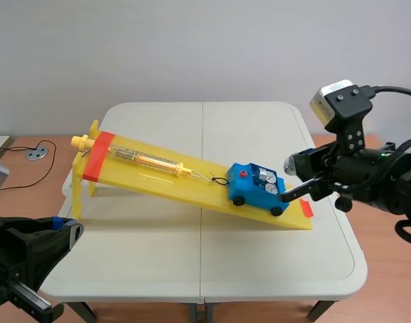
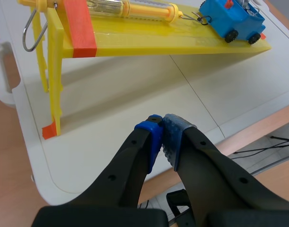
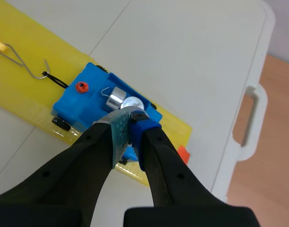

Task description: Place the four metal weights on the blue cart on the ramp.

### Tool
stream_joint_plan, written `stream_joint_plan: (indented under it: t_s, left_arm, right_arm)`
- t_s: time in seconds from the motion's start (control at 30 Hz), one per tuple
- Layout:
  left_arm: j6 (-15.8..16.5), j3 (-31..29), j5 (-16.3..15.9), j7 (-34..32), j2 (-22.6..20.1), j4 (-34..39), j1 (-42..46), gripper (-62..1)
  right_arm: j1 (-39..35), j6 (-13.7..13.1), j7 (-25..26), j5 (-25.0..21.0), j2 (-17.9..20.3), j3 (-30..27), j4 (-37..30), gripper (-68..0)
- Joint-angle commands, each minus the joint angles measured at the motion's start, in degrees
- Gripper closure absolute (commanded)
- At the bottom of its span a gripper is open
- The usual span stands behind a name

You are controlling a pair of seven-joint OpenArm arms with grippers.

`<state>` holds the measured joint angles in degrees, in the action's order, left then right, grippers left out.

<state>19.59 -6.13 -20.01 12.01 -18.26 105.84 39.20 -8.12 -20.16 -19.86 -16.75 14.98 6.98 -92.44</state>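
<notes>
A white folding table (image 1: 279, 269) carries the yellow ramp (image 1: 158, 180), which spans its middle. The left gripper (image 2: 162, 124) hangs well clear of the ramp, out past its raised end, pads pressed together on nothing. The right gripper (image 3: 131, 118) is over the ramp's low end, likewise clenched and empty. A yellow spring scale (image 1: 148, 160) lies along the ramp's upper half. Hooked below it sits the blue cart (image 1: 249, 190) near the low end, with the metal weights (image 3: 117, 97) in its tray – their count unclear

Shiny metal weights (image 3: 117, 97) lie in a glossy plastic cart (image 3: 73, 103).
</notes>
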Motion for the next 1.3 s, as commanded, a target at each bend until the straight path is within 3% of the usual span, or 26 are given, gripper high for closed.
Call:
stream_joint_plan:
  t_s: [0.0, 0.53, 0.97, 1.13, 1.27]
  left_arm:
    - [1.18, -0.74, -4.26, -6.12, 0.46, 3.54, -0.35, -5.1]
    - [1.18, -0.74, -4.26, -6.1, 0.46, 3.54, -0.35, -5.1]
    - [1.18, -0.74, -4.26, -5.97, 0.48, 3.54, -0.35, -5.1]
    - [1.18, -0.74, -4.26, -5.97, 0.48, 3.54, -0.35, -5.1]
    - [1.18, -0.74, -4.26, -5.99, 0.48, 3.54, -0.35, -5.1]
  right_arm:
    - [6.03, 1.27, 7.08, -1.4, -0.26, -0.04, -2.78, -0.8]
    - [12.35, 2.23, 7.74, 1.81, -3.91, 2.1, 6.6, -0.8]
    - [15.8, 2.21, 8.94, 2.45, -4.22, 5.01, 11.61, -0.9]
    - [15.8, 2.16, 10.75, 3.1, -4.22, 5.14, 11.61, -13.8]
    - [15.89, 1.22, 12.33, 3.1, -4.2, 5.07, 11.37, -18.7]
